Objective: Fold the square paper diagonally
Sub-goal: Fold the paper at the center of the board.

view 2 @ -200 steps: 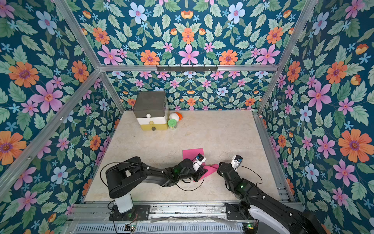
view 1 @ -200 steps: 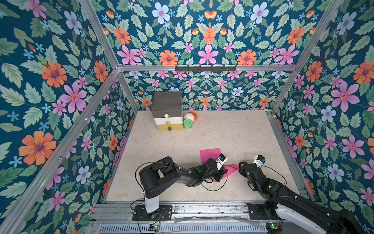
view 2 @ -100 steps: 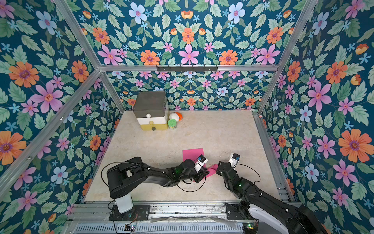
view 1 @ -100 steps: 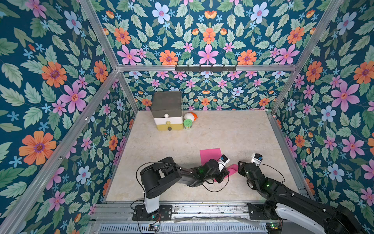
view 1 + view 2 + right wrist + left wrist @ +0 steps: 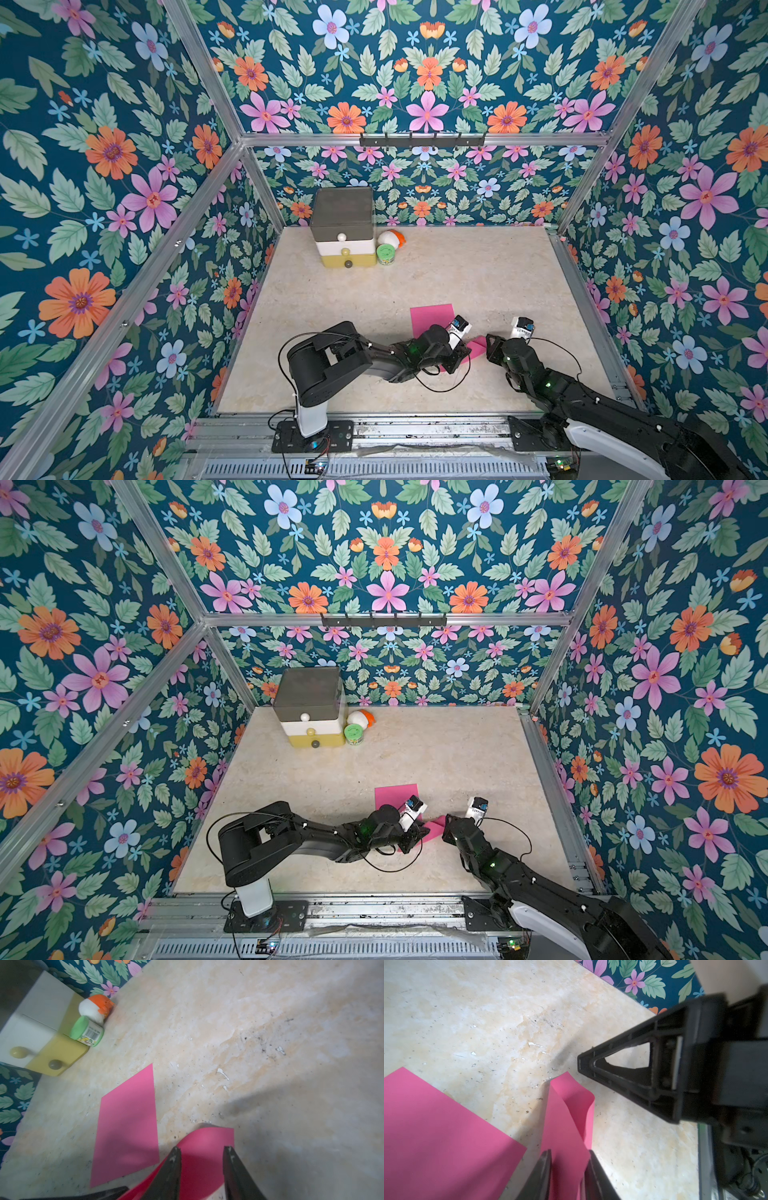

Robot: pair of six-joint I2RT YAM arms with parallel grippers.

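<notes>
One pink paper (image 5: 446, 1136) lies flat, and another has one corner lifted and curled, running between the left gripper (image 5: 569, 1151) fingers. There's a slight gap, so I can't tell if they're pinching it. Right gripper (image 5: 202, 1148) fingers are spread, and that corner shows between them. Only the left wrist view shows the right tips just beside the curl, not touching.

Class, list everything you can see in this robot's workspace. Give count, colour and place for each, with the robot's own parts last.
pink paper: two, pink, near side of the table, one with a corner raised
drawer unit: one, grey, white and yellow drawers, far left of the table
jar: one, green lid, beside the drawer unit
toy: one, white and orange, behind the jar
hook rail: one, black, back wall
table: one, beige marbled
left gripper: one, black, holding the raised corner
right gripper: one, black, open, near that corner, not touching
</notes>
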